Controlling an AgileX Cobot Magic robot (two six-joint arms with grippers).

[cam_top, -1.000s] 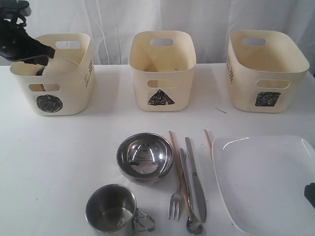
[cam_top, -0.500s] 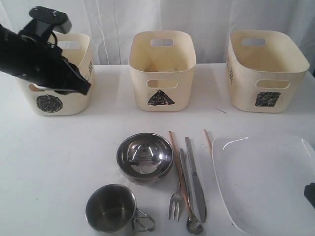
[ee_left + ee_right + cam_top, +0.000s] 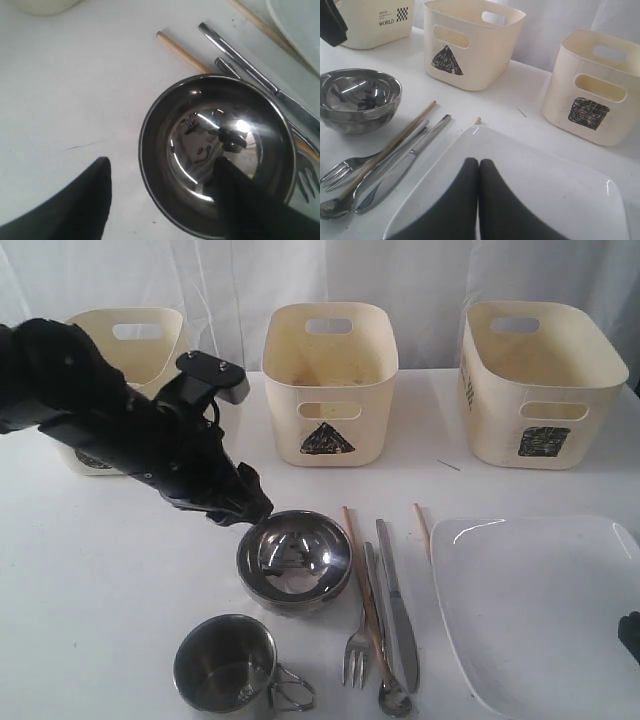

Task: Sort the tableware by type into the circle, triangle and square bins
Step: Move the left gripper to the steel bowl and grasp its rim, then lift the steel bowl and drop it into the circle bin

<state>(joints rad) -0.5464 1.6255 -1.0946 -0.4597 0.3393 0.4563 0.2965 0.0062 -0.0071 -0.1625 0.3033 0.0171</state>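
Note:
My left gripper [image 3: 245, 508] [image 3: 161, 162] is open and still well above the table, coming to the far-left rim of the steel bowl [image 3: 294, 558] [image 3: 215, 145]: one finger is over its inside, the other over the table. A steel mug [image 3: 228, 665] stands in front of the bowl. To the bowl's right lie a fork [image 3: 358, 655], spoon [image 3: 392, 695], knife [image 3: 400, 610] and wooden chopsticks [image 3: 362, 580]. My right gripper [image 3: 479, 161] is shut and empty above the white square plate [image 3: 545, 610] [image 3: 545, 190].
Three cream bins stand along the back: the circle bin [image 3: 130, 340], partly behind my left arm, the triangle bin [image 3: 330, 380] and the square bin [image 3: 540, 380]. A second chopstick [image 3: 422, 525] lies by the plate's far-left corner.
My left arm has swung from the circle bin down and right towards the steel bowl. The right arm has not moved.

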